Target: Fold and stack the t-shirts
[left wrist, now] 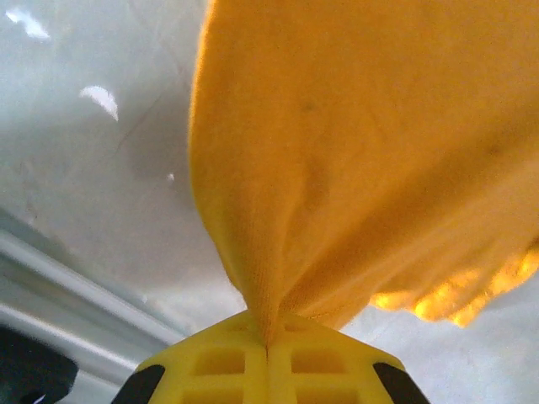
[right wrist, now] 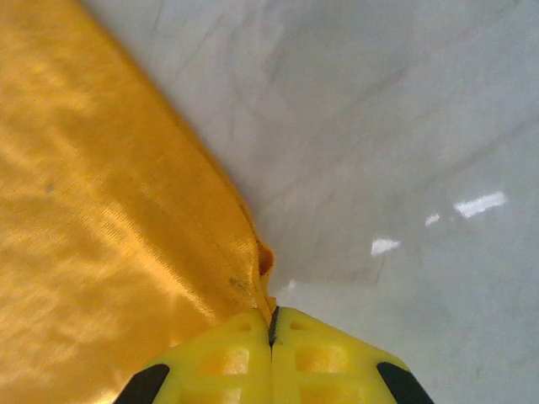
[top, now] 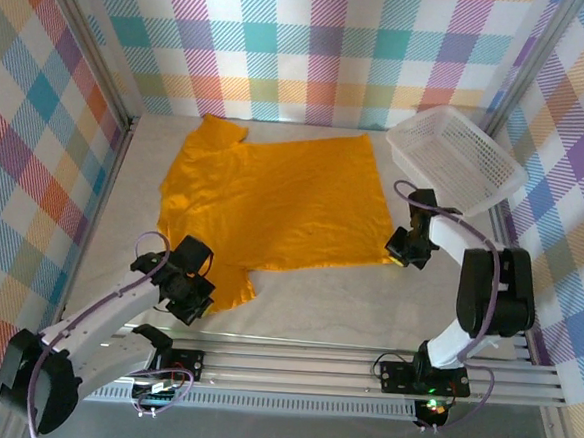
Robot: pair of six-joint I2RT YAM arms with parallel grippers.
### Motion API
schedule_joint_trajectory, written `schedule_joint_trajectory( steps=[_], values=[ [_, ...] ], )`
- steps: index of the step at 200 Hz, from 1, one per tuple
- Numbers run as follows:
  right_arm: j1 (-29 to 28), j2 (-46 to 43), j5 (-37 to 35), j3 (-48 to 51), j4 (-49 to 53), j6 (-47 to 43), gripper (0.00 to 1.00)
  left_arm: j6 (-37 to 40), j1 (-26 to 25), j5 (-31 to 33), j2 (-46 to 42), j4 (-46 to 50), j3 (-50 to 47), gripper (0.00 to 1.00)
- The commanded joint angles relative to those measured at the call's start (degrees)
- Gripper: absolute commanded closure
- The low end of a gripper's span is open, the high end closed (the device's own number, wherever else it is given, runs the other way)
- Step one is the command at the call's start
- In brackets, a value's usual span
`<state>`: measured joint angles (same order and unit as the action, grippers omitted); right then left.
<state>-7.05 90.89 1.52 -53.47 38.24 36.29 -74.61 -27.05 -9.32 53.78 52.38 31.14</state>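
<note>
An orange-yellow t-shirt (top: 273, 198) lies spread on the white table, collar end to the left and hem to the right. My left gripper (top: 194, 294) is shut on the near sleeve, and the cloth (left wrist: 354, 168) rises in a pinched fold from between its yellow fingers (left wrist: 221, 364). My right gripper (top: 402, 249) is shut on the near right hem corner; the hem edge (right wrist: 240, 252) runs straight into its closed yellow fingers (right wrist: 221, 360).
A white plastic mesh basket (top: 455, 158) stands tilted at the back right, close behind my right arm. Plaid walls close in the left, back and right. A metal rail (top: 302, 365) runs along the near edge.
</note>
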Motion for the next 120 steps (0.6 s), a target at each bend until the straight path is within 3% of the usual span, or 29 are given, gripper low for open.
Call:
schedule_joint_trajectory(
  steps=[1,31,59,88,120],
  values=[
    [-2.3,-6.1,-1.0,2.7,5.8,3.9,1.0,-2.8,-3.2,-3.1,-4.3,8.0,-2.0,1.0],
    [-4.6,-13.6,-2.3,6.0,11.9,7.1,1.0,-6.4,-6.7,-2.8,-10.9,12.4,-1.9,1.0],
    [-4.9,-18.7,-2.5,8.1,13.6,7.9,1.0,-6.4,-6.9,1.3,-12.6,11.7,1.5,1.0],
    [-4.8,-15.3,-1.9,3.6,12.1,6.7,1.0,-6.5,-6.2,7.1,-6.3,3.0,7.2,1.0],
    [-3.8,-7.4,-0.5,-5.6,11.0,5.3,1.0,-0.8,1.7,7.6,3.4,-5.2,14.3,1.0]
  ],
)
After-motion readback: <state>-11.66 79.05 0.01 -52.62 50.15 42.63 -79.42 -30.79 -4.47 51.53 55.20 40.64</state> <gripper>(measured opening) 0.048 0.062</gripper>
